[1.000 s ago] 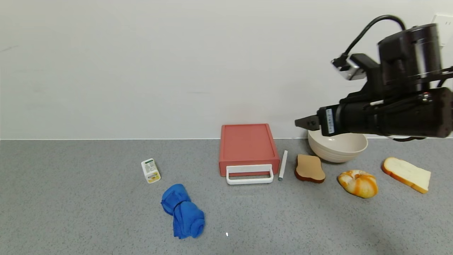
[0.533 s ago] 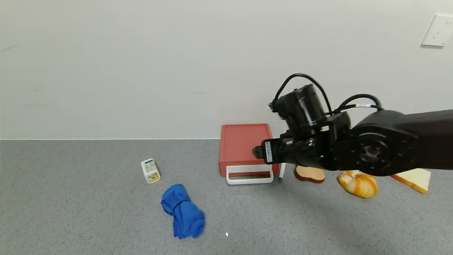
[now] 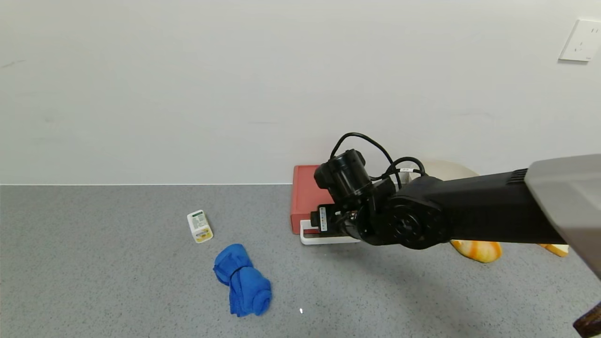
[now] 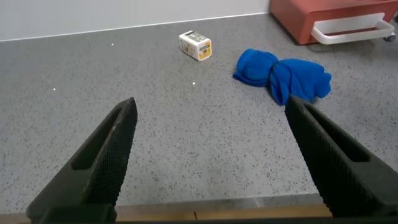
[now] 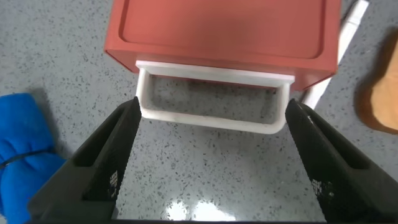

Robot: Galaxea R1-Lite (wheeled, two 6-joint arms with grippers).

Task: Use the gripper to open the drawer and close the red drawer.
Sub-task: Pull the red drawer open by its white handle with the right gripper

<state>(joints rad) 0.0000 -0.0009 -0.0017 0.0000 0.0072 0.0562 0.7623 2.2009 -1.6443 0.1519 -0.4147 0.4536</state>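
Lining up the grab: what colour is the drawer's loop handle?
White, on the coral-red drawer; handle shows best in the right wrist view.

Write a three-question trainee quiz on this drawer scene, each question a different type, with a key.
1. True or false: the right tool is shut on the white handle.
2. Which lies nearest the blue cloth? A) bowl B) small yellow-white pack C) wall socket
3. Fill in: the red drawer is ___ (open/closed).

Key: 1 false, it is open, short of the handle; 2 B; 3 closed.
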